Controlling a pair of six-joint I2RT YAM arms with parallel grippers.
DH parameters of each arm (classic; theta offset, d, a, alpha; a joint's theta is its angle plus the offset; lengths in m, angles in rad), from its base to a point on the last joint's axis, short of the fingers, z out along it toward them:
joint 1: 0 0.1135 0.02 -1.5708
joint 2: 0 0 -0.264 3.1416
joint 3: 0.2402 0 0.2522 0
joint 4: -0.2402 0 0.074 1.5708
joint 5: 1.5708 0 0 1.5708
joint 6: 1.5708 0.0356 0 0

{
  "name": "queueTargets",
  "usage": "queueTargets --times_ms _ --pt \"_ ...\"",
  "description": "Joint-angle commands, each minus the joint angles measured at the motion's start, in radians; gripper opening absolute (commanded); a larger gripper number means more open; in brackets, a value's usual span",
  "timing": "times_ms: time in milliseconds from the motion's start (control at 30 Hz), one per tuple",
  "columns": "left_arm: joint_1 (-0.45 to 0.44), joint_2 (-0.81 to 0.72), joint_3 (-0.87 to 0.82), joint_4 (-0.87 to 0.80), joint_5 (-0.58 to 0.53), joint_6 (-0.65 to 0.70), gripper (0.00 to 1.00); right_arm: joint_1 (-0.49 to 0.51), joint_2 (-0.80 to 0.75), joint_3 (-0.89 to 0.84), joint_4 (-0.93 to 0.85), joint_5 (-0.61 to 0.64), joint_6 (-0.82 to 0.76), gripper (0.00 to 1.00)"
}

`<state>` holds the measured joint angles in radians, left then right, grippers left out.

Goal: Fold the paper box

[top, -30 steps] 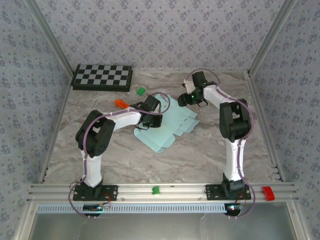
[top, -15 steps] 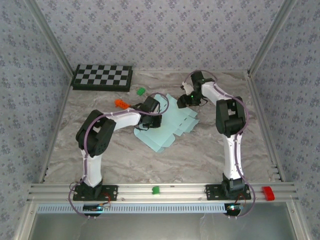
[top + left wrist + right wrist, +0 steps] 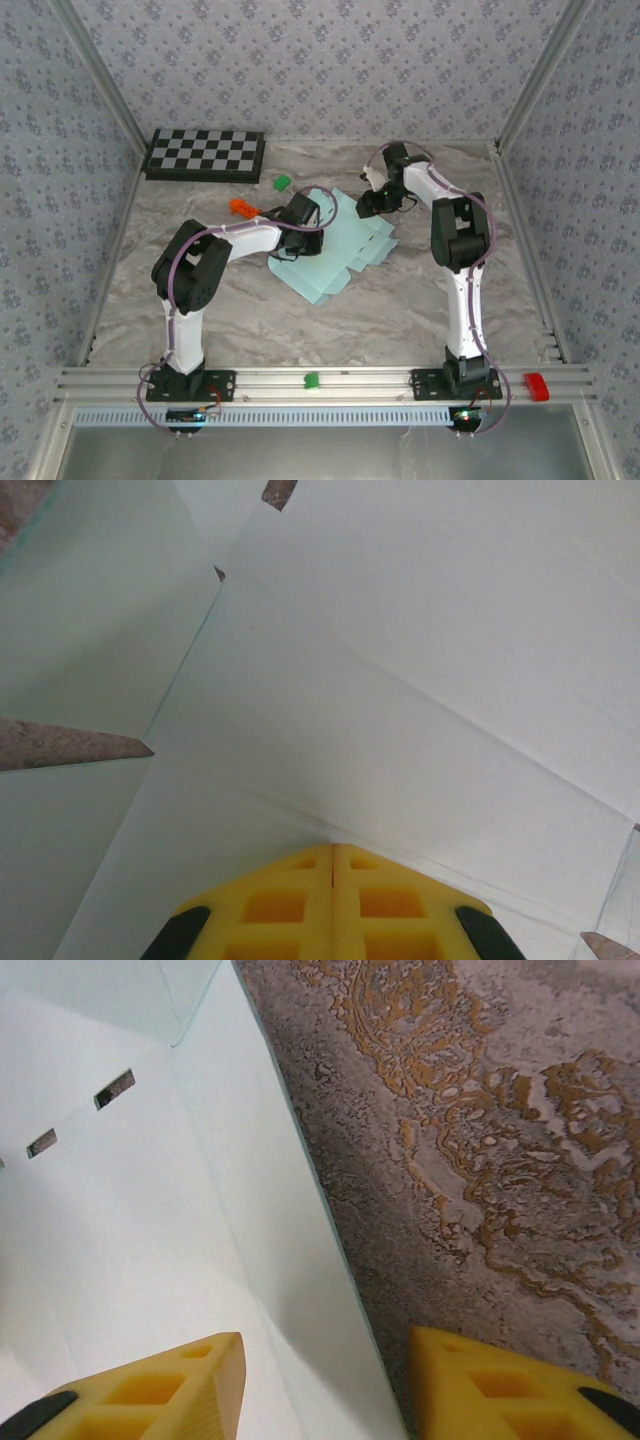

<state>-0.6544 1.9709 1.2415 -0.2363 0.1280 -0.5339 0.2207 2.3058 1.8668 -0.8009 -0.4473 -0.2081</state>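
The left gripper (image 3: 332,900) is seen closed, its fingertips pressed together onto the paper box (image 3: 345,265). The box is laid flat mid-table, its long axis skewed from near-left to far-right. Its far edge is straddled by the right gripper (image 3: 325,1380), fingers held apart.

Three walls (image 3: 320,60) in grey-blue floral wallpaper closed the space at the back and both sides. Slanting aluminium posts (image 3: 106,90) ran along the corners. The tabletop (image 3: 400,310) was marbled grey and brown, evenly lit, with soft shadows. An aluminium rail (image 3: 380,380) ran along its near edge, with a slotted strip (image 3: 320,416) just below.
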Motion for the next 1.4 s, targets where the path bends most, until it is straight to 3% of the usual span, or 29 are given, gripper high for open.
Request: queueTargets --times_ms 0,800,1167,1367 --pt "-0.005 0.014 -0.026 -0.064 -0.008 -0.006 0.00 0.002 -0.052 -0.021 0.000 -0.046 -0.057 0.43" --pt "-0.005 -0.006 0.007 -0.060 0.032 -0.006 0.01 0.033 -0.296 -0.259 0.230 -0.026 -0.323 0.00" --pt "0.024 -0.162 -0.080 -0.046 -0.091 -0.026 0.30 0.059 -0.396 -0.336 0.325 0.078 -0.476 0.00" --pt "0.050 -0.201 -0.165 -0.035 -0.083 -0.024 0.31 0.076 -0.470 -0.408 0.442 0.093 -0.528 0.00"
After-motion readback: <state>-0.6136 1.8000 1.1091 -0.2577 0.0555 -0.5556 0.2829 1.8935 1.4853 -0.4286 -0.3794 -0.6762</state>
